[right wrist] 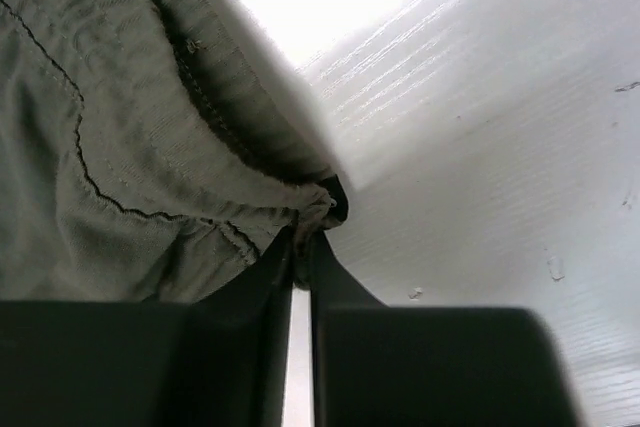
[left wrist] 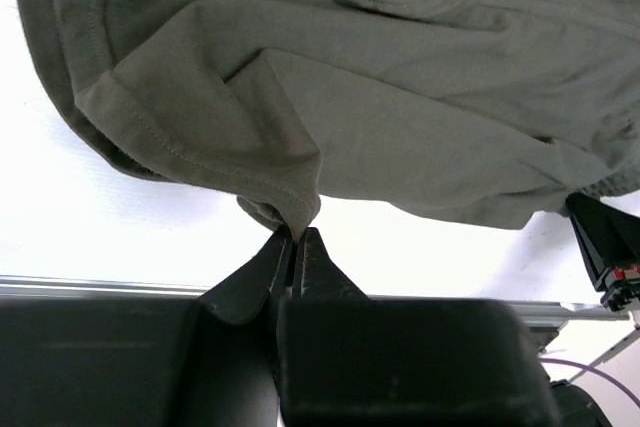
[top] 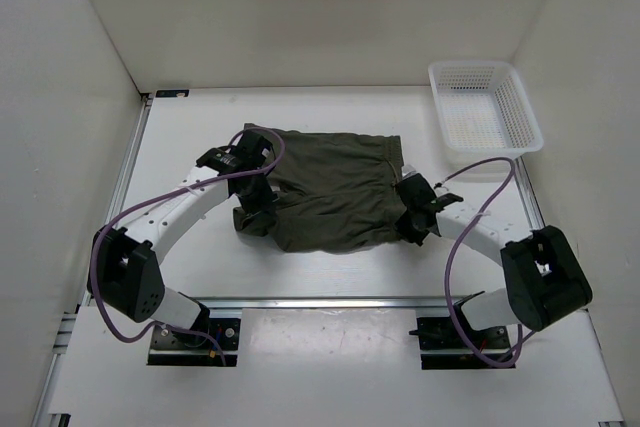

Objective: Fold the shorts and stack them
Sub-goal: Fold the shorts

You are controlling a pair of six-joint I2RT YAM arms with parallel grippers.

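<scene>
The dark olive-green shorts lie spread in the middle of the white table, partly lifted at the near left side. My left gripper is shut on a hem corner of the shorts at their left near edge. My right gripper is shut on the gathered waistband edge of the shorts at their right side. In the left wrist view the fabric hangs in folds above the fingers. The white tag does not show.
A white perforated basket stands at the back right corner. White walls enclose the table on the left, back and right. A metal rail runs along the near edge between the arm bases.
</scene>
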